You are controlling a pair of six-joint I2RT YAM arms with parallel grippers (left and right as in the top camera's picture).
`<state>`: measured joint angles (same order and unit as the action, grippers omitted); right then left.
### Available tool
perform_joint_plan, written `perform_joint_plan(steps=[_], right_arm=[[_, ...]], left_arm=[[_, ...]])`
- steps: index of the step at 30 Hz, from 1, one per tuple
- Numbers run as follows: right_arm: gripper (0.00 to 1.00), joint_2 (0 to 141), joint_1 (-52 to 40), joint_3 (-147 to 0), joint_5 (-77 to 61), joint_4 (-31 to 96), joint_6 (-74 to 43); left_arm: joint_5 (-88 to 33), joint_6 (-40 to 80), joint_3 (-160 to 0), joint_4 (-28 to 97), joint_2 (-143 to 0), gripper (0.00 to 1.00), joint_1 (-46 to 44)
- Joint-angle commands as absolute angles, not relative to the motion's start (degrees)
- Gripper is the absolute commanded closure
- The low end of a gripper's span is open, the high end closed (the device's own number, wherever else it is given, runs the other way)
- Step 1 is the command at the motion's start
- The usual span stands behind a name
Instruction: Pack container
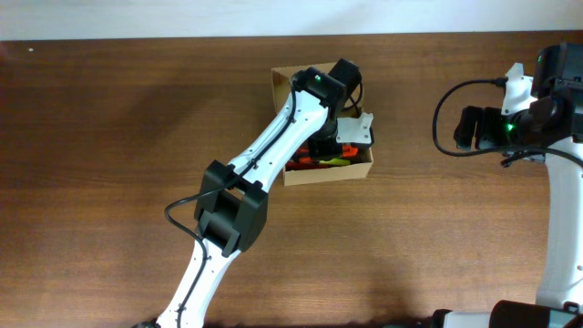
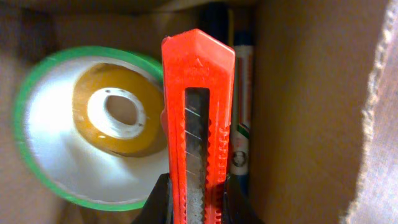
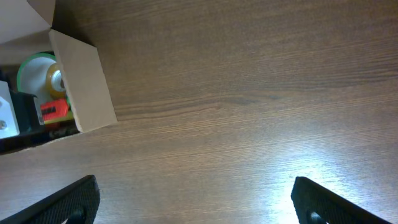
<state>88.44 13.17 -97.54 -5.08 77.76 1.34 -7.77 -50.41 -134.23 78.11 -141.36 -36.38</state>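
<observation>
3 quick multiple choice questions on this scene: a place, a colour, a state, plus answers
1. Where is the cutter? A inside the box B left of it C right of it
2. What colour is the tape rim? A blue B black C green
3. How is the right tool? A shut on the tape B open, empty C shut on the cutter
Answers: 1 A, left tool grips it between box walls; 2 C, green edge shows; 3 B, it stands wide open over the table.
</observation>
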Motion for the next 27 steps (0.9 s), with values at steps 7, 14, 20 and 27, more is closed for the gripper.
perform_joint_plan(steps=[7,14,20,27], right_arm=[[0.01,88.55,13.54,-97.34,-5.80,78.02,1.21],[0.01,88.55,13.52,-97.34,-5.80,78.04,1.23],[0.01,88.55,13.54,-97.34,-5.80,78.04,1.21],[0.18,88.55,13.52,-97.34,-5.82,76.62,1.19]], left_arm=[[-8.99,-50.61,-134.30,78.43,-143.68,0.63,-36.97],[-4.54,-46.33,-134.32,76.69,-140.70,0.26,-36.91],[-0.25,-41.93,-135.28,76.55,-129.75,0.25,-36.10],[12.08,-16.82,-142.76,73.03,-118.30,0.80,-30.63]])
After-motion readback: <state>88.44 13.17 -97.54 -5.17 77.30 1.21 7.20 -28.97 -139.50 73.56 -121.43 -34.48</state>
